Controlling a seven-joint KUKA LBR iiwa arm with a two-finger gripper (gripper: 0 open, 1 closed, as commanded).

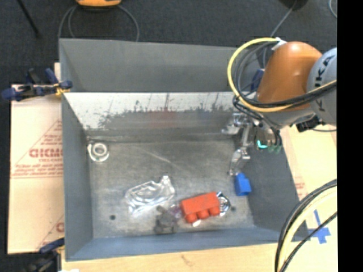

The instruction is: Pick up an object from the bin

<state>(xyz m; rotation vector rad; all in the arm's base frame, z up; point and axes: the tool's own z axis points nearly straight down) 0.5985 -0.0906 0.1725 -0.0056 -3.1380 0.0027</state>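
Note:
My gripper [239,155] hangs over the right side of the bin, near the right wall. Just below its tip a small blue block [243,184] rests on the bin floor; whether the two touch is unclear. Further toward the front lies a red toy brick [199,207] with studs on its side, with a small shiny foil-like piece [223,200] against its right end.
A crumpled clear plastic wrapper [148,194] lies left of the red brick, and a small dark object [165,223] sits at the front wall. A clear ring [98,151] lies at the far left. The arm's orange cover and cables overhang the right rim.

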